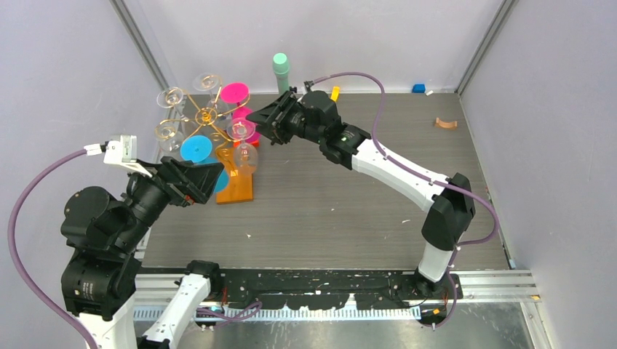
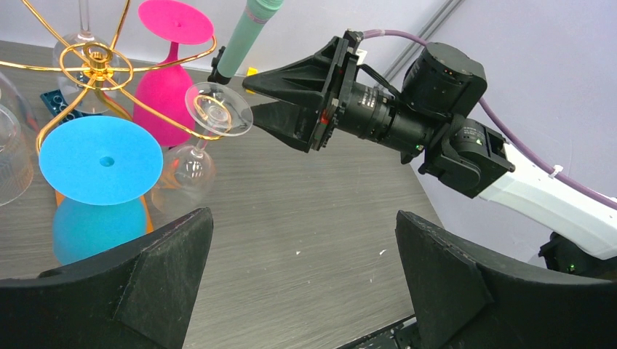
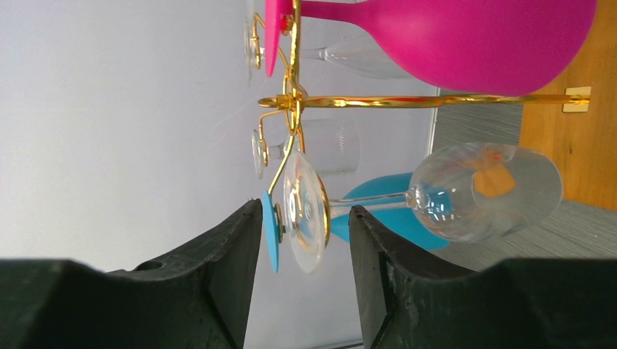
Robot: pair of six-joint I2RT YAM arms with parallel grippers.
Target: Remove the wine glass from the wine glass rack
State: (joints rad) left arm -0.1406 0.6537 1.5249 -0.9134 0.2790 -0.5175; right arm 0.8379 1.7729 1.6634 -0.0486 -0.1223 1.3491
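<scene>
The wine glass rack (image 1: 207, 115) is gold wire on an orange base (image 1: 236, 187) and carries clear, pink and blue glasses upside down. On its right arm hangs a clear wine glass (image 1: 243, 142), foot (image 2: 218, 109) up and bowl (image 3: 484, 193) down. My right gripper (image 1: 266, 121) reaches in from the right. In the right wrist view its fingers (image 3: 244, 240) straddle the rim of that foot (image 3: 305, 211), with a narrow gap on each side. My left gripper (image 2: 303, 217) is wide open and holds nothing, hovering by the blue glass (image 1: 196, 149) near the rack's front.
A mint-green cylinder (image 1: 281, 69) stands behind the rack, close to the right wrist. One pink glass hangs at the rack's back right. A small yellow piece (image 1: 335, 93), a blue block (image 1: 418, 89) and a brown strip (image 1: 445, 123) lie at the far side. Walls close off three sides.
</scene>
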